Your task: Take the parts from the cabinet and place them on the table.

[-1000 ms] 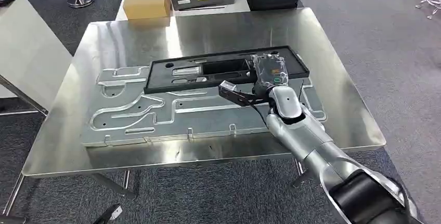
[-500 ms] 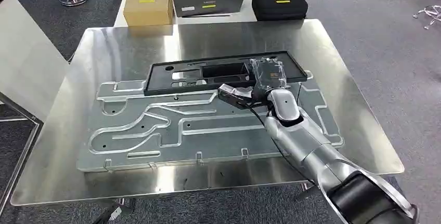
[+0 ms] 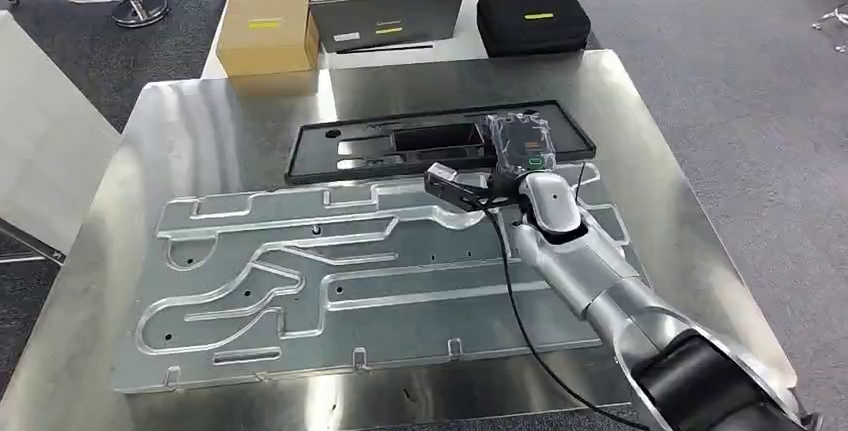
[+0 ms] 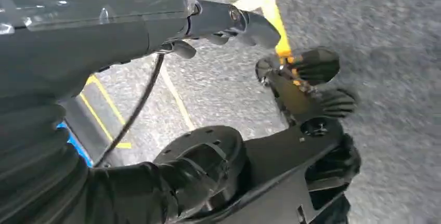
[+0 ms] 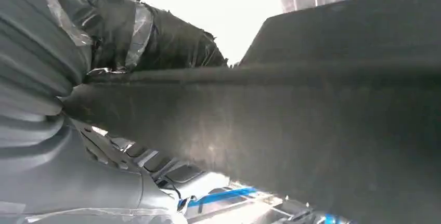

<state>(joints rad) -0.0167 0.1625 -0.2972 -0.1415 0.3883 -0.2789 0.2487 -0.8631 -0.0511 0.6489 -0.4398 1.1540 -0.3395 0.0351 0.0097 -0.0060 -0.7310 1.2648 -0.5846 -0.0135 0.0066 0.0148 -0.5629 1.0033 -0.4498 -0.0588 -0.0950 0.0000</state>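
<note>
Over the shiny steel table (image 3: 200, 121), the long black plastic frame part (image 3: 400, 146) is being gripped at its right end by the right hand (image 3: 520, 146), fingers wrapped on it. Its long axis is lying left-right, stretching leftward, above the grooved aluminium plate (image 3: 330, 281). Beside the floor, the left hand (image 4: 312, 83) is being carried empty, fingers spread.

My head view: bright, even overhead light, soft glare on steel table (image 3: 640, 151); my right wrist view: blown-out white background, dark blurred close foreground.
</note>
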